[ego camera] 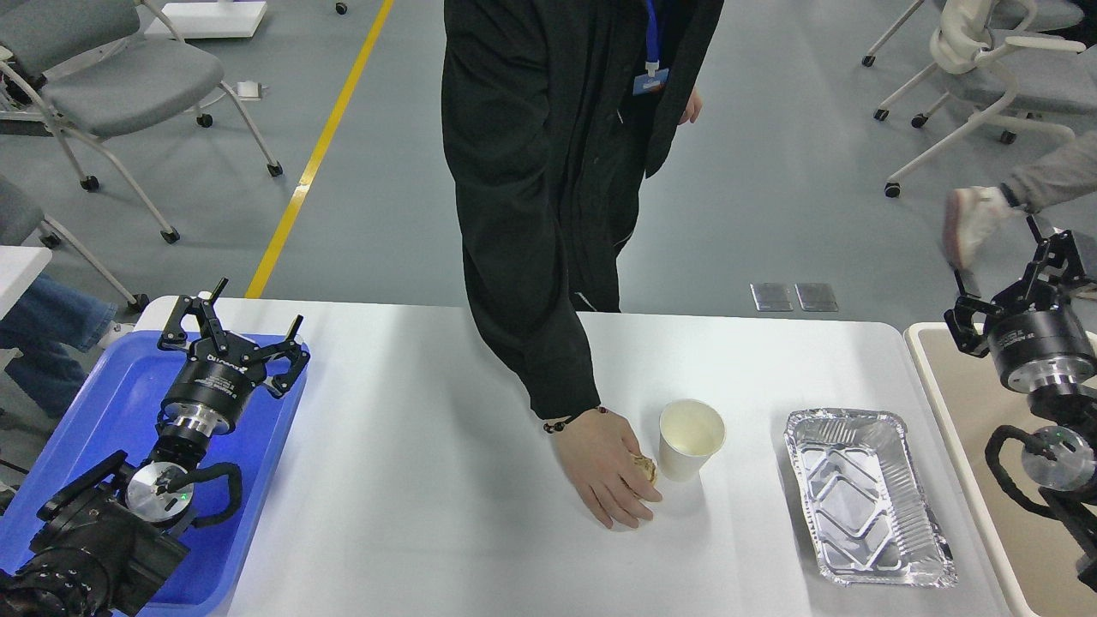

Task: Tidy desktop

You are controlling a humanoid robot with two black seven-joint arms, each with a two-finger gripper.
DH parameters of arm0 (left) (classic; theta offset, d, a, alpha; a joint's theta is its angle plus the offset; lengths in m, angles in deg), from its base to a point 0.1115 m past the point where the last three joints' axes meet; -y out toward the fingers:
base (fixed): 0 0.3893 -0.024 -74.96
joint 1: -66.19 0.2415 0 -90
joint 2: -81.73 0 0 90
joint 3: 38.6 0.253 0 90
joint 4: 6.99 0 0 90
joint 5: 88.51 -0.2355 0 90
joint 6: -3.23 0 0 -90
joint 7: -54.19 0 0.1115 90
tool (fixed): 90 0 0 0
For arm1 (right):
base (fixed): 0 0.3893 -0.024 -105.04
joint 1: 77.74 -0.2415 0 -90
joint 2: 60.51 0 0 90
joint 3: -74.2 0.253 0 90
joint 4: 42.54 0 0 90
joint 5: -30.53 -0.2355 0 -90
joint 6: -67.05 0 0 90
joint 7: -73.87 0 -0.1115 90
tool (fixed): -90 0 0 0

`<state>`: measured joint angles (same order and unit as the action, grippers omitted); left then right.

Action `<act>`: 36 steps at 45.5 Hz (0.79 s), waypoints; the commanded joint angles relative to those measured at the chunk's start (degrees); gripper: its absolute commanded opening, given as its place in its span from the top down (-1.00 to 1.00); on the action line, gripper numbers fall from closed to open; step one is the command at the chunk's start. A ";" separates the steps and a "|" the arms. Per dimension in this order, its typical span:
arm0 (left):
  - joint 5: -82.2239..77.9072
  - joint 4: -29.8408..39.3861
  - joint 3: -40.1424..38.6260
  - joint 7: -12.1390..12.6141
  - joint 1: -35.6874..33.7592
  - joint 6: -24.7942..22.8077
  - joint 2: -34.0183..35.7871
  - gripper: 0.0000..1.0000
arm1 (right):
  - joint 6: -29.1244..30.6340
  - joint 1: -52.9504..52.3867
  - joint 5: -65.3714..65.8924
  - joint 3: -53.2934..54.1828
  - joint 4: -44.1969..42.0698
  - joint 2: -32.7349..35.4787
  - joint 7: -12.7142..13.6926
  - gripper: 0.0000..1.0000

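- Setting: open lab floor, grey, with a yellow line [317, 154] and wheeled chairs [111, 86] behind; work happens on the desktop [386, 480], a wide white tabletop with rounded corners that fills the near and middle of the head view.
- Nearest, left: left arm rises over the blue tray [111, 403] at the desktop's left edge. Left gripper [244, 330] hovers above the tray, fingers spread apart, nothing between them.
- Nearest, right: foil container [866, 497], empty, lies on the desktop just beside the beige bin [951, 411].
- Right gripper [1020, 283] hangs above the bin; its fingers are spread wide open, nothing between them.
- Centre: a person's hand [610, 476] rests on the desktop, covering a small tan crumpled object [644, 467]; only a sliver shows. It is touching or nearly touching the paper cup [690, 439], which stands upright and looks empty.
- Far: the person in a black coat [548, 171] leans in from the far edge.
- Judgement: no pick has begun. Best practice is to hold both arms off until the hand clears, then take cup and crumpled piece separately, approaching the cup from the open side so it is not tipped.
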<state>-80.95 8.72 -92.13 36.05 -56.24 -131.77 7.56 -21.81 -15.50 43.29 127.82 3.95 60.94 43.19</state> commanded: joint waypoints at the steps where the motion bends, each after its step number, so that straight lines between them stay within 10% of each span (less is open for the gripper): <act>1: 0.00 -0.07 0.00 -0.05 0.00 0.00 -0.01 -1.00 | 0.00 -0.01 -0.02 -0.01 0.00 -0.08 0.00 -1.00; 36: 0.00 0.02 0.00 -0.05 0.00 0.00 -0.01 -1.00 | 0.00 -0.10 -0.02 0.26 -0.79 0.01 0.00 -1.00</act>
<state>-80.95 8.70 -92.13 35.99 -56.24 -131.77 7.56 -21.81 -15.58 43.27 127.96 3.27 61.01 43.19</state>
